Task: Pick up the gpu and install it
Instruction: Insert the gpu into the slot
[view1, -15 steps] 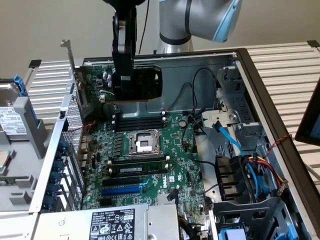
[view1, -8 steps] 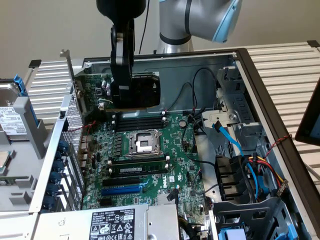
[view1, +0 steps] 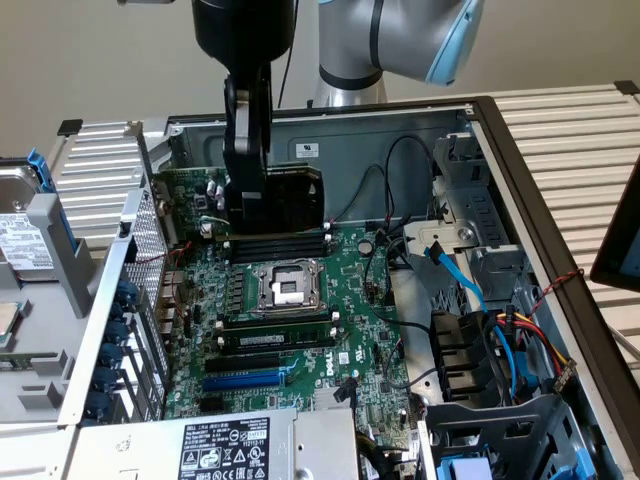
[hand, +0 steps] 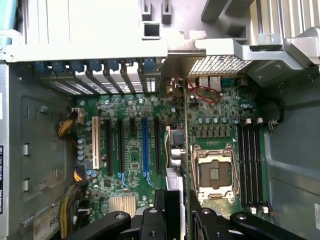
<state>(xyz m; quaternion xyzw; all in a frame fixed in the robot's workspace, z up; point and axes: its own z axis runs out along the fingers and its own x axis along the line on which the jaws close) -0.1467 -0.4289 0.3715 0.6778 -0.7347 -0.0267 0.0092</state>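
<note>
Seemingly the claw pinches the gpu, which hangs upright from it just above the motherboard

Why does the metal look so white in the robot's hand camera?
In the wrist view, bright light washes out the pale metal panel, while the motherboard is evenly lit. In the exterior view, the gripper holding the gpu looks dark against the pale wall behind.
</note>
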